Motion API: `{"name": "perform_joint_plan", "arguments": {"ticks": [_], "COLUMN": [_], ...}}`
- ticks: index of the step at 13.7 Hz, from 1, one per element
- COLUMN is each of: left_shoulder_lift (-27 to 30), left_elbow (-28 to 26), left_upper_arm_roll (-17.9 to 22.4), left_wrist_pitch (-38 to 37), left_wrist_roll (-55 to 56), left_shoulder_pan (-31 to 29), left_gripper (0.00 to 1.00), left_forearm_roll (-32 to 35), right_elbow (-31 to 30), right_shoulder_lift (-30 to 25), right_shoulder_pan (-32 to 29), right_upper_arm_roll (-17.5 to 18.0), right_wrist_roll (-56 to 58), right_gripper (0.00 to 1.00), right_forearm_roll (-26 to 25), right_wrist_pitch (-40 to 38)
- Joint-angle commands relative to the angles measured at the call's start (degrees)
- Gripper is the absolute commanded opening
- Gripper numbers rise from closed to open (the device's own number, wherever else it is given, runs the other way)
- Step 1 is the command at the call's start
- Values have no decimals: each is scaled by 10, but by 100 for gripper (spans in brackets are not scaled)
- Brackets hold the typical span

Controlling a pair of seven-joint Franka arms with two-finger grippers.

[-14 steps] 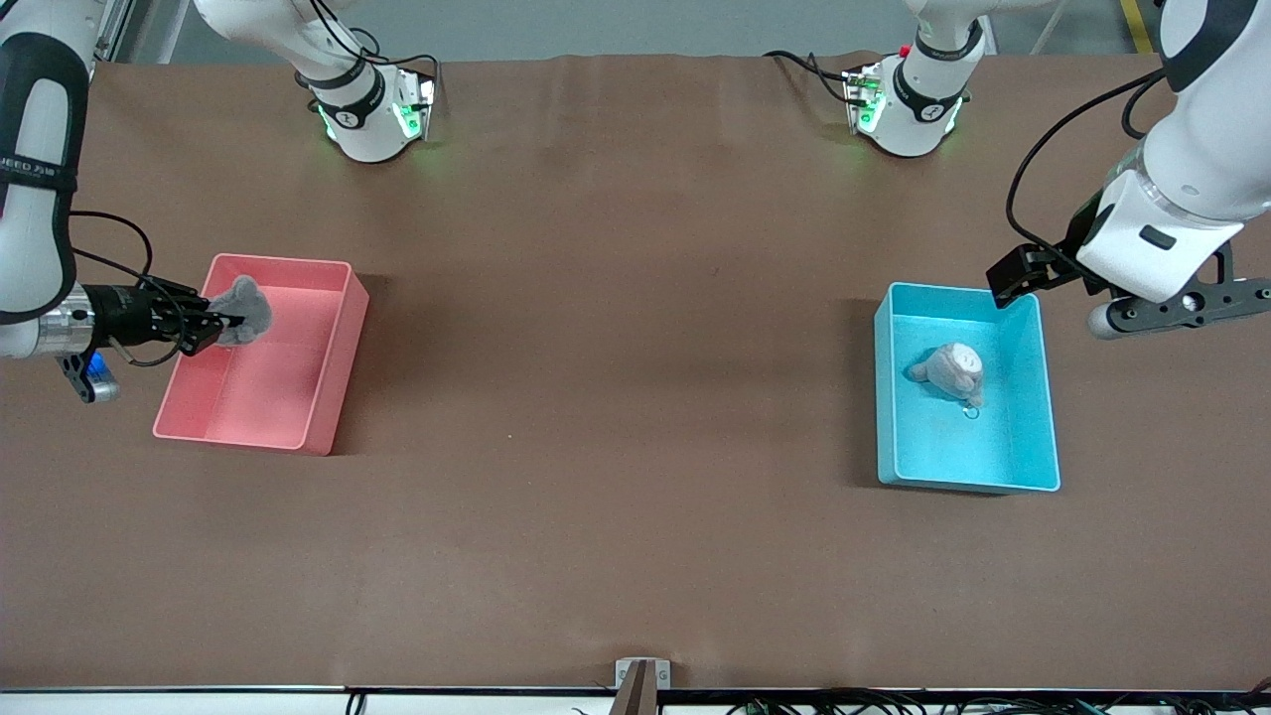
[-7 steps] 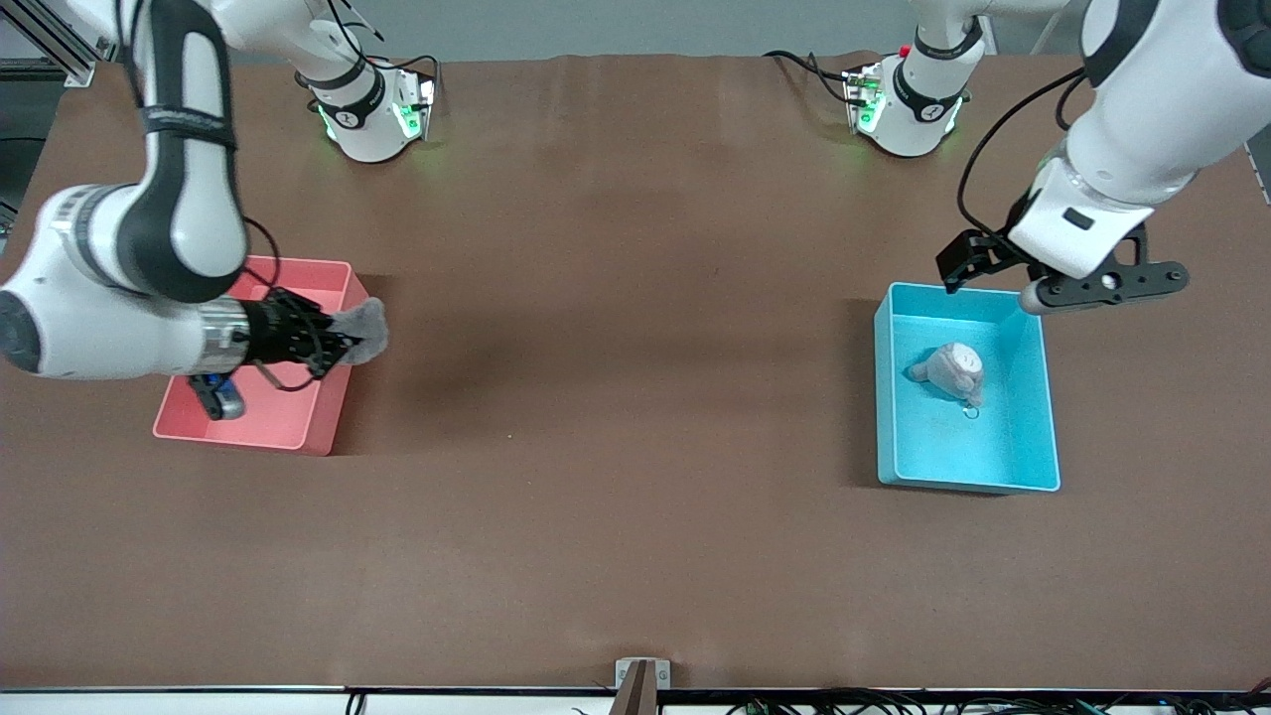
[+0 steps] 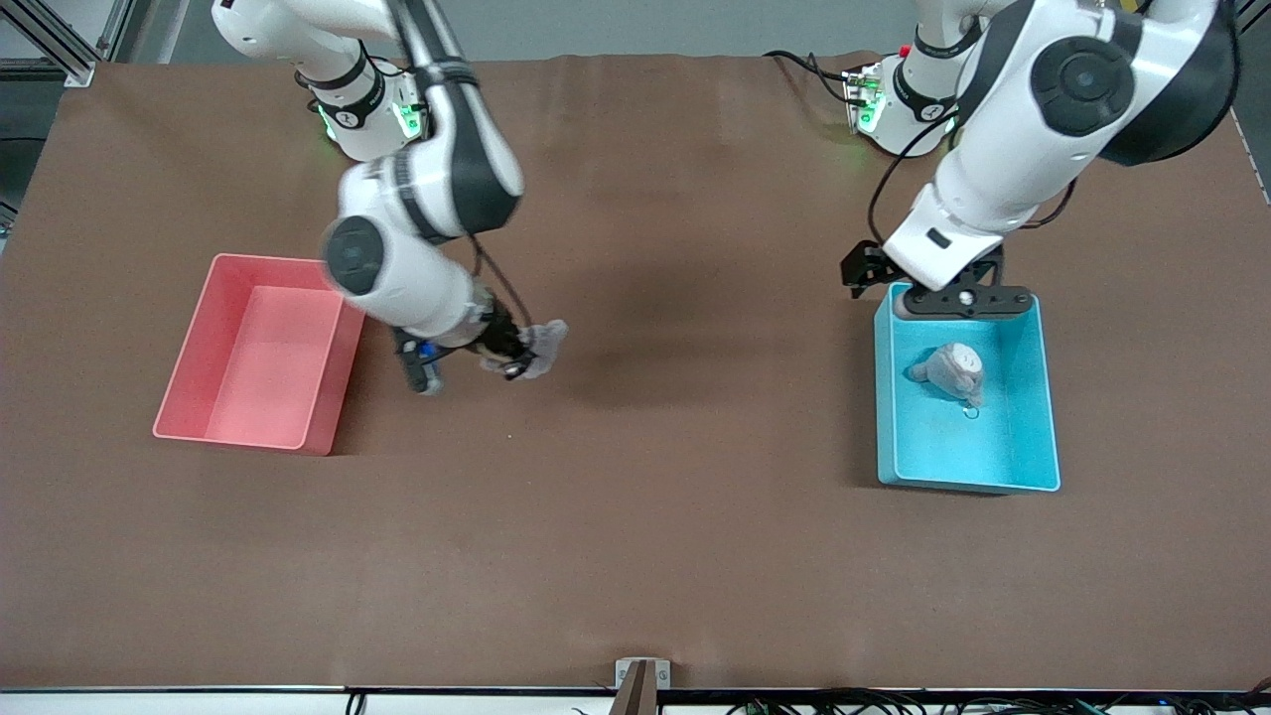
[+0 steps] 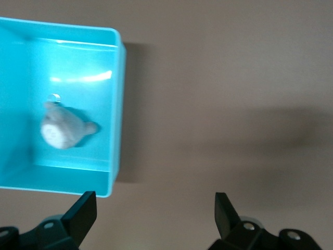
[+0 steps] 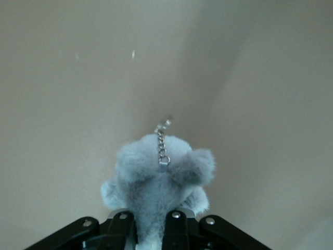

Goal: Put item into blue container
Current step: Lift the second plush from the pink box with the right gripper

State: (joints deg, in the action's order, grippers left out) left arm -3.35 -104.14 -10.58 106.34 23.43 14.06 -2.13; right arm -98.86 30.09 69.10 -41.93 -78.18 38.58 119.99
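Right claw (image 3: 518,356) is clamped on the grey plush (image 3: 541,343) mid-desk; carry it high over the blue container (image 3: 1033,397) wall. Left claw (image 4: 156,208) hangs wide open, empty, over its corner.

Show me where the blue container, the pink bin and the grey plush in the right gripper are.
blue container (image 3: 1033,392): front view, bare floor by its wall.
pink bin (image 3: 260,357): front view, bare floor.
grey plush (image 5: 158,177): right wrist view, furry body below the chain.

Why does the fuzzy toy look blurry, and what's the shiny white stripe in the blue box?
Front view: the gray plush toy in the right gripper smears because that arm is mid-swing. Left wrist view: the stripe is lamp glare on the blue container floor; it lies outside the open left gripper's gap.
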Motion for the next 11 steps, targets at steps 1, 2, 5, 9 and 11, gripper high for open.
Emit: {"name": "perform_joint_plan", "arguments": {"ticks": [1, 2, 5, 9, 11], "left_shoulder_lift": [-26, -38, -82, -126, -161], "left_elbow": [2, 0, -5, -40, -38], "left_upper_arm_roll": [-17, -22, -29, -36, -39], "left_wrist_pitch": [31, 43, 84, 202, 251], "left_wrist_roll": [22, 23, 25, 89, 159], "left_shoulder_pan": [6, 10, 17, 36, 48], "left_gripper": [100, 100, 100, 100, 100], "left_forearm_roll": [-14, -23, -46, -61, -64], "right_elbow": [5, 7, 8, 8, 11], "right_shoulder_lift": [63, 80, 114, 117, 117], "right_shoulder_pan": [-1, 0, 0, -5, -9], "right_upper_arm_roll": [61, 84, 117, 122, 121], "right_wrist_roll": [-76, -96, -107, -105, -97], "right_gripper": [2, 2, 2, 57, 100], "right_forearm_roll": [6, 6, 6, 4, -1], "right_wrist_pitch": [103, 142, 194, 193, 191]}}
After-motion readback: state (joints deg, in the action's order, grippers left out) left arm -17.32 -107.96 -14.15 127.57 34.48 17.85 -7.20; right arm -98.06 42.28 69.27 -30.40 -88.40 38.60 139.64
